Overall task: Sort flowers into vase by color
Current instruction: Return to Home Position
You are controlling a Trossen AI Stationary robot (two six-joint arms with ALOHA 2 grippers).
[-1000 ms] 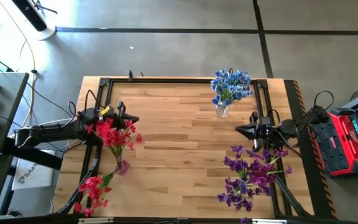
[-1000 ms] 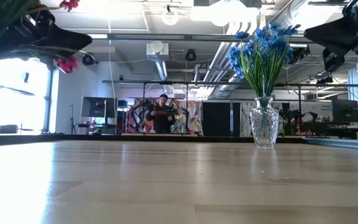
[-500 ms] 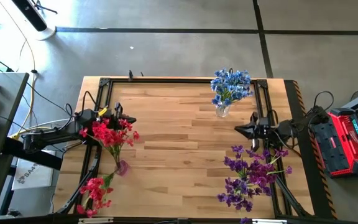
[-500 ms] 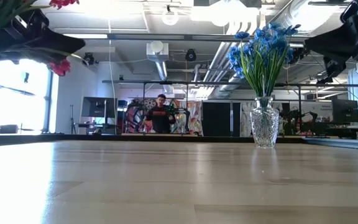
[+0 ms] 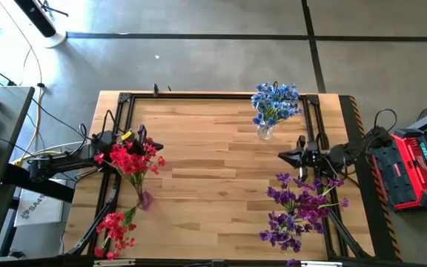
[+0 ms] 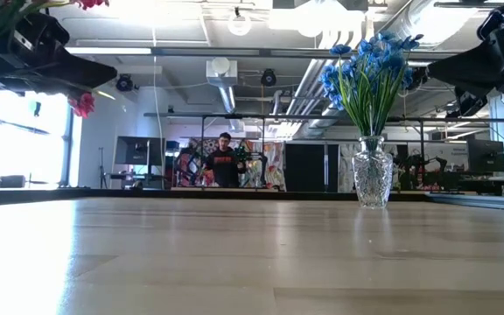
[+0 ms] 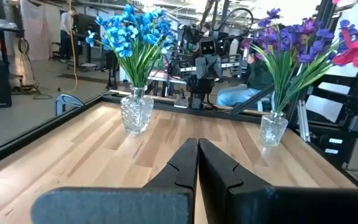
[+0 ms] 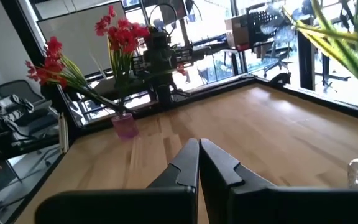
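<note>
My left gripper [image 7: 197,142] hangs over the counter's [image 5: 221,167] left edge and my right gripper [image 8: 199,142] over the right edge. Both jaws clenched, nothing in them. Red flowers [image 5: 130,157] in a pink vase [image 5: 146,199] by the left edge, blue flowers [image 5: 276,102] at the far-right corner, purple flowers [image 5: 299,202] toward the near-right corner.

I run two slim, near-black jointed arms. The left arm [image 5: 58,159] carries a small yellow mark near its wrist, with thin black cable looping beside it; the right arm [image 5: 347,154] looks plain dark. On the wrist cameras, the left gripper [image 7: 197,142] and right gripper [image 8: 199,142] have matte black, wedge-shaped fingers [image 7: 185,165] with small stepped notches along their inner edges.
</note>
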